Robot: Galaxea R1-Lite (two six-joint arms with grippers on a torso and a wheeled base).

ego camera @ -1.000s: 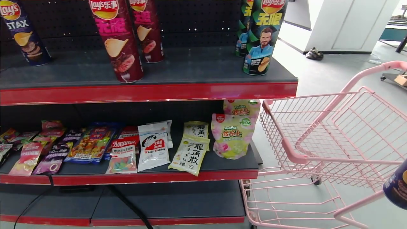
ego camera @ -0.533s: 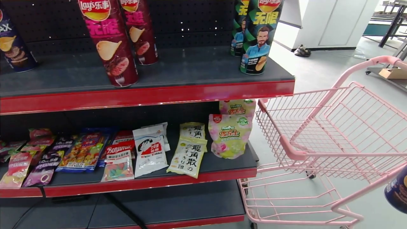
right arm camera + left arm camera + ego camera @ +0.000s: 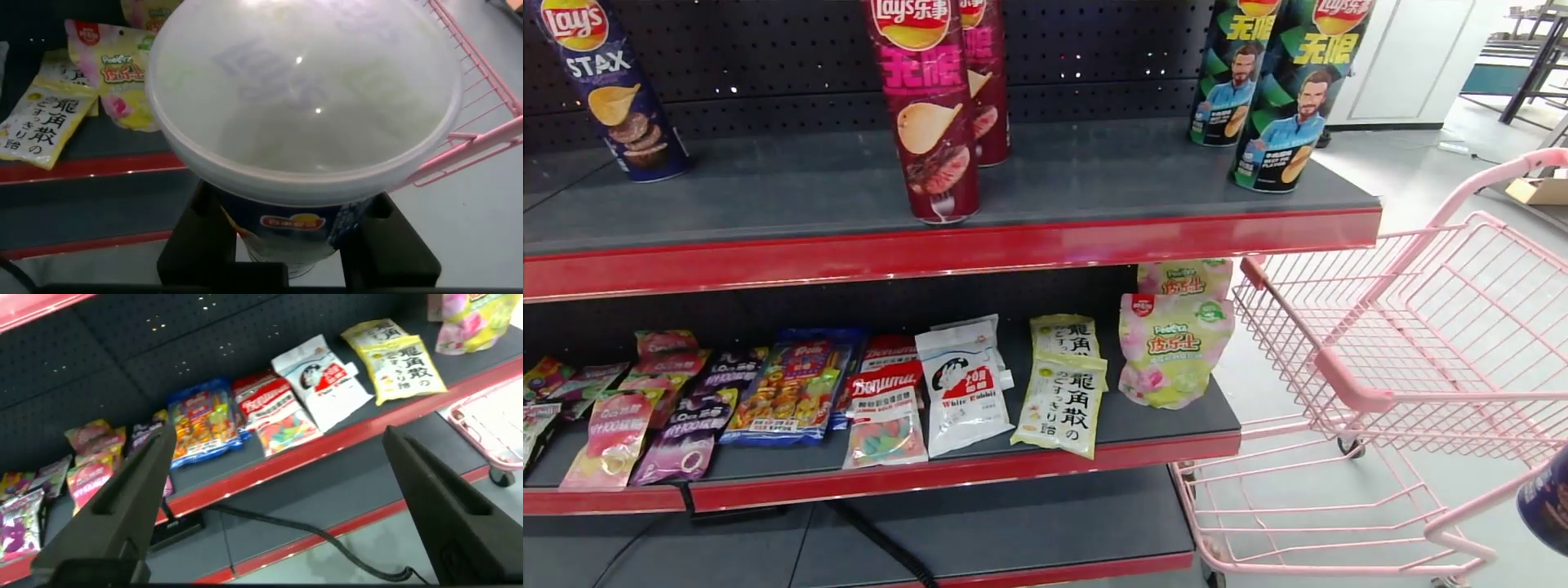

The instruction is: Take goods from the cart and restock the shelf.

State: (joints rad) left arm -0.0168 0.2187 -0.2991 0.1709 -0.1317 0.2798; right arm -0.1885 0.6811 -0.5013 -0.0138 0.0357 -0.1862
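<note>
On the shelf (image 3: pixel 947 245), the top board has a blue can (image 3: pixel 621 106) upright at the far left, two maroon cans (image 3: pixel 927 122) one behind the other near the middle, and two green cans (image 3: pixel 1294 106) at the right end. The board below carries candy bags (image 3: pixel 784 392) lying flat, then a white bag (image 3: pixel 964 392), yellow bags (image 3: pixel 1066 400) and green pouches (image 3: pixel 1176 351) at its right end. The left tool (image 3: pixel 278 433) hangs before this lower board, fingers spread wide, holding nothing. Just right of the shelf stands the pink cart (image 3: pixel 1352 390). The right tool (image 3: pixel 294 245) pinches a lidded can (image 3: pixel 302 98) by its dark blue body, at the head view's lower right edge, beside the cart's lower frame.
</note>
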